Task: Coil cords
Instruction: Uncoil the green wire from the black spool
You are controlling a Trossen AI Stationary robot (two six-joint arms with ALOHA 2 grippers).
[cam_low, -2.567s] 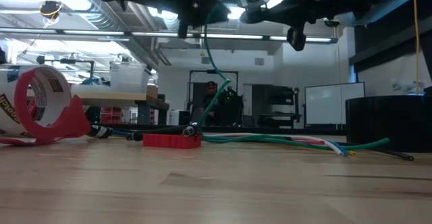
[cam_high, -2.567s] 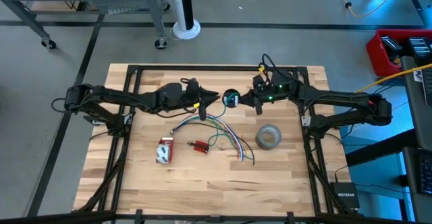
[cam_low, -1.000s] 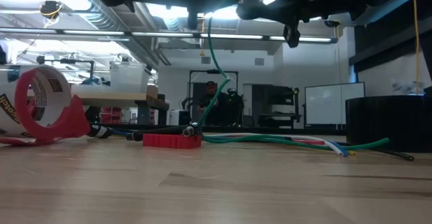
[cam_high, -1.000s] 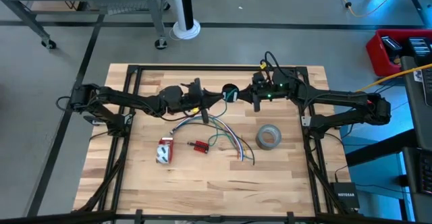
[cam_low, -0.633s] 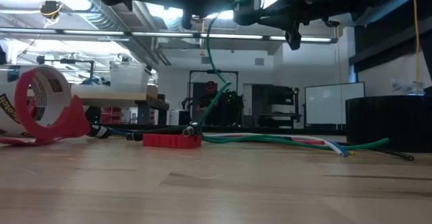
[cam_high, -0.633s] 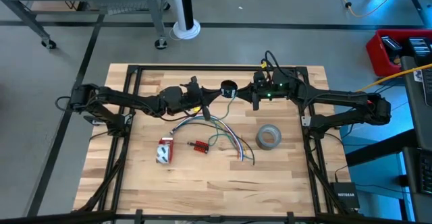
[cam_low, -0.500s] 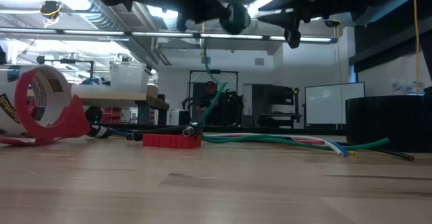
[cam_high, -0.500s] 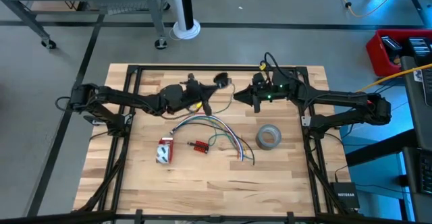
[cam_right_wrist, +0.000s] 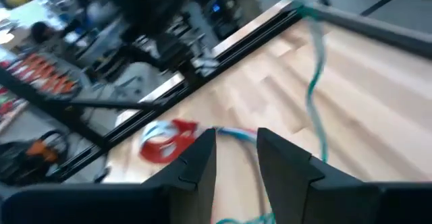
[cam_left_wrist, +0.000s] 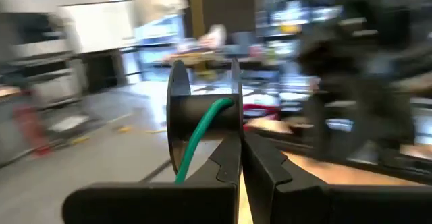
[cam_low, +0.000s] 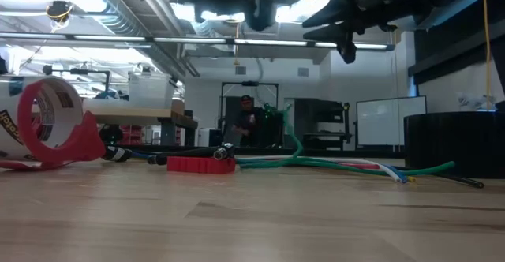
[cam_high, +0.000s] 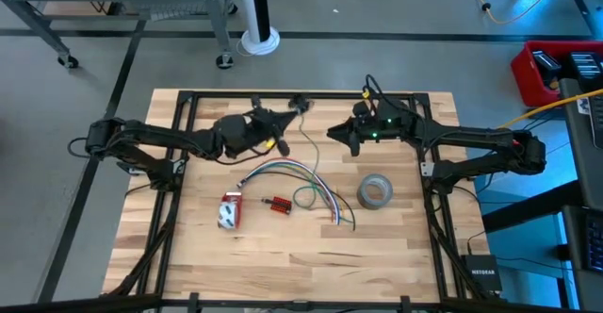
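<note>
The left gripper [cam_left_wrist: 237,150], fingers closed, grips a dark spool [cam_left_wrist: 202,116] raised above the table's [cam_high: 396,238] far edge, axle roughly level. The green cord [cam_left_wrist: 199,140] trails off it. Motion blur obscures its winding. The right gripper [cam_right_wrist: 236,150] hovers nearby, parted, holding nothing.

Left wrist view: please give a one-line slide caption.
Shut left gripper holds a small black spool trailing thin green cord.

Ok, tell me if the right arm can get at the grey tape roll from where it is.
Probably yes. The grey tape roll lies uncovered on the table just below the right gripper, which is open and empty; nothing stands between them.
</note>
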